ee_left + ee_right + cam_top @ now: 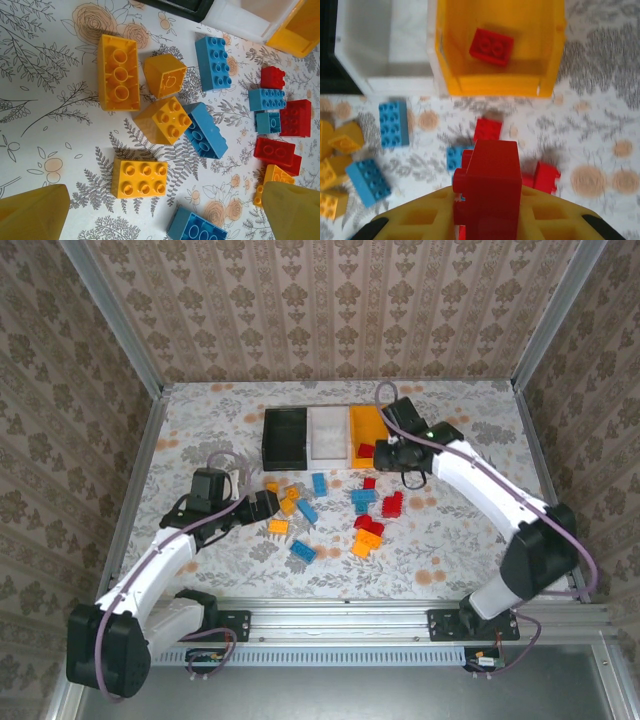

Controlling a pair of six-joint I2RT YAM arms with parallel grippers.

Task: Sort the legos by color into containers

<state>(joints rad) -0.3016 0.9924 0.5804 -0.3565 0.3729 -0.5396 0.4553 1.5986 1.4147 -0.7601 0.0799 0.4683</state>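
Note:
Three joined containers stand at the back: black, white and orange. One red lego lies inside the orange container. My right gripper is shut on another red lego, held above the table just in front of that container; from above, the right gripper is at its near right corner. My left gripper is open, well above the table, with nothing between its fingers. Several blue, yellow and red legos lie scattered around it.
Loose legos spread across the table's middle: yellow ones to the left, blue ones in the centre, red ones to the right. Patterned walls and metal posts enclose the table. A rail runs along the near edge.

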